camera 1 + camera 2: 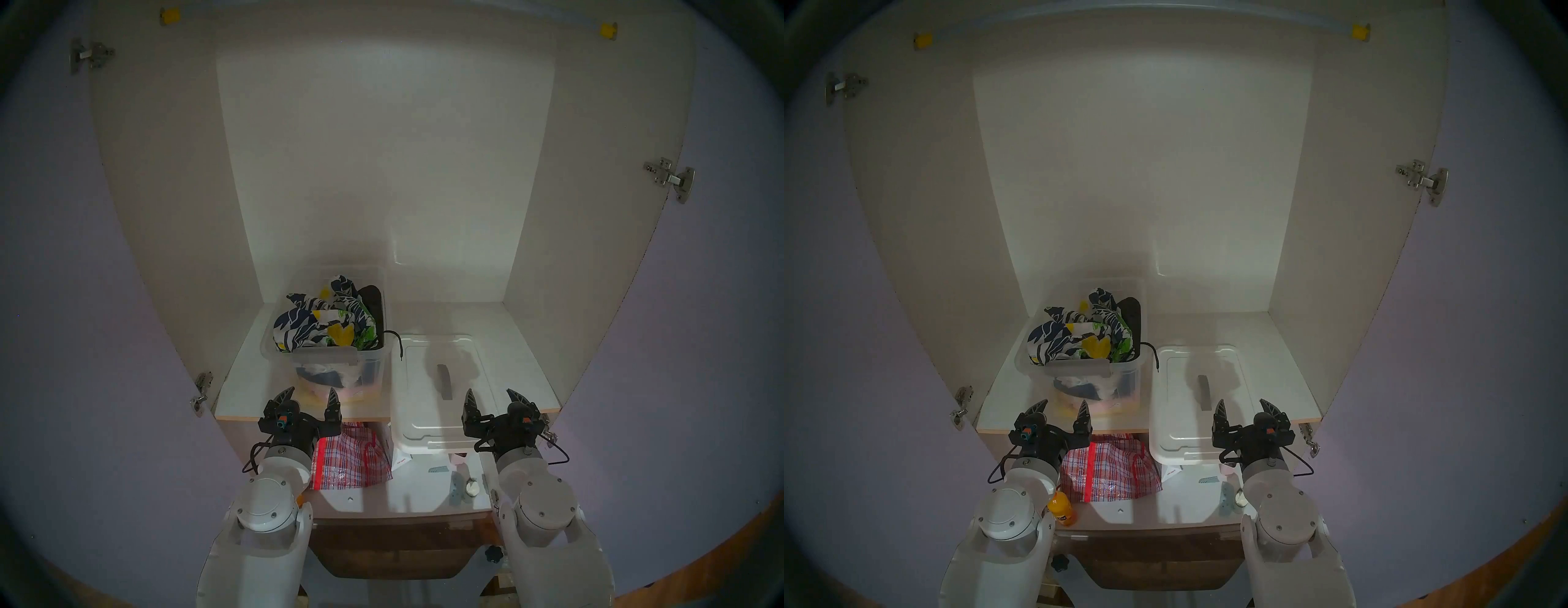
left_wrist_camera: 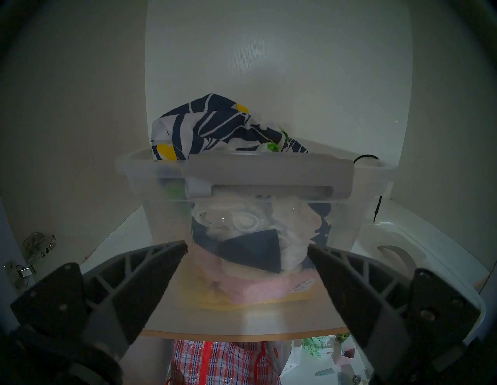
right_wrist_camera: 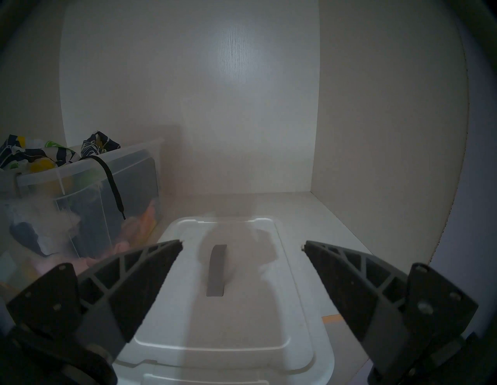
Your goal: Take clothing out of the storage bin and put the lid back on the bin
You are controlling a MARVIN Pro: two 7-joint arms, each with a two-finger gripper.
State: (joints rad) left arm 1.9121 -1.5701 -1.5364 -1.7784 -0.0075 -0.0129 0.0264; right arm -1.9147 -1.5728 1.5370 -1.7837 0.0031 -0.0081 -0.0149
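Clothing (image 1: 324, 322): 1 leaf-print garment, heaped in the bin, bulging above the rim; 1 dark string (image 1: 392, 339) hangs over the bin's right wall.
Bin (image 1: 377, 365): 1, clear, uncovered, on the left half of the upper surface (image 1: 517, 339); more folded fabric shows through its front wall, count unclear.
Bin handle (image 2: 269, 172): 1, grey, on the front rim.
Lid (image 1: 445, 390): 1, white, flat on the surface just right of the bin, front edge overhanging the surface edge.
Lid handle (image 3: 216, 270): 1 grey strip, centre.
Left end effector (image 1: 308, 403): released, fingers spread, empty, just in front of the bin's front wall, apart from it.
Right end effector (image 1: 494, 403): released, fingers spread, empty, over the lid's front part; contact cannot be told.
Lower surface: 1 checked bag (image 1: 350, 458), 1 orange bottle (image 1: 1062, 511) in the right head view only, a few small items.
Hinges: 5 visible on the cabinet sides.
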